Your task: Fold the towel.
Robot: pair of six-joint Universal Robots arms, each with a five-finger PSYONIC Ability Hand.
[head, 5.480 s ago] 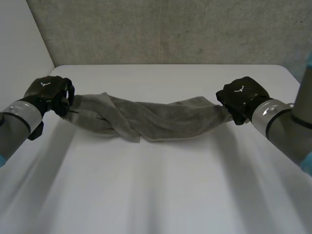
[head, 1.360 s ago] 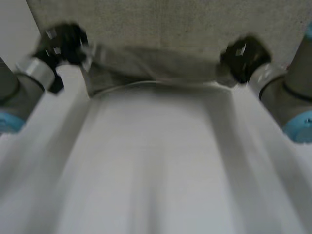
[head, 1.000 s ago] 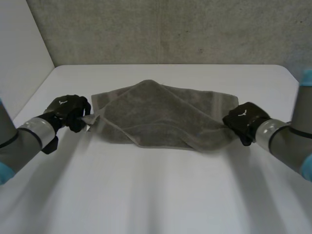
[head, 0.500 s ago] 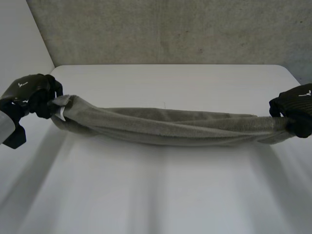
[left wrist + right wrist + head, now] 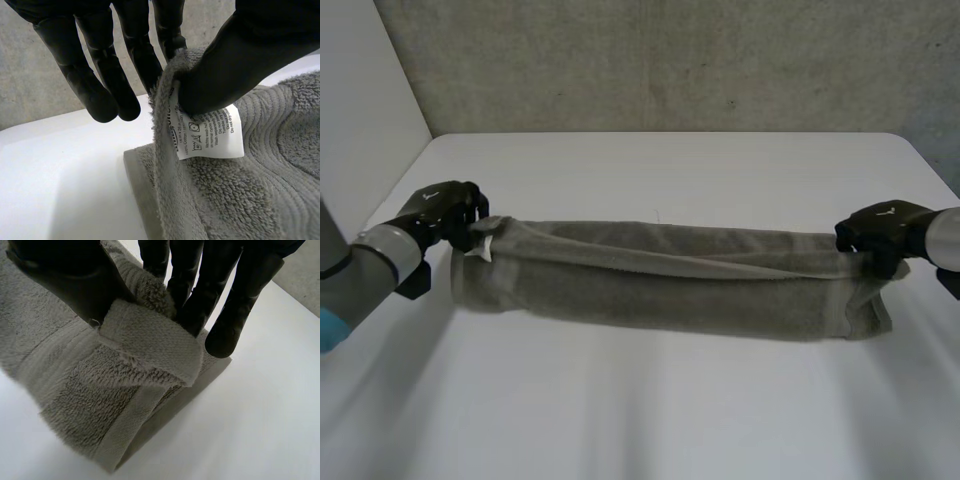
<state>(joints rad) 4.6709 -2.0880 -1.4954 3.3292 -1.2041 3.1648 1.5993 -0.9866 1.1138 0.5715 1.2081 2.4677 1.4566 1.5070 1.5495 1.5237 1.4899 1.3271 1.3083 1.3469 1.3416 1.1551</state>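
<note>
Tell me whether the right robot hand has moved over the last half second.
Yes. The right robot hand, pinching the grey terry towel's end, has come inward from the white table's right edge toward its middle.

A white worktop [image 5: 650, 420] with a smooth, matt surface takes up the near and middle ground, and its two far corners are rounded. Behind its far edge stands a rough grey wall [image 5: 670, 60], mottled like concrete or coarse plaster, running across the full width of the scene. At the left, a plain pale panel [image 5: 360, 100] rises beside the worktop's left edge and meets the grey wall in a straight, slanting seam. The light is soft and even, brightest on the far half of the worktop. The left wrist view shows the same grey wall beyond the white surface
</note>
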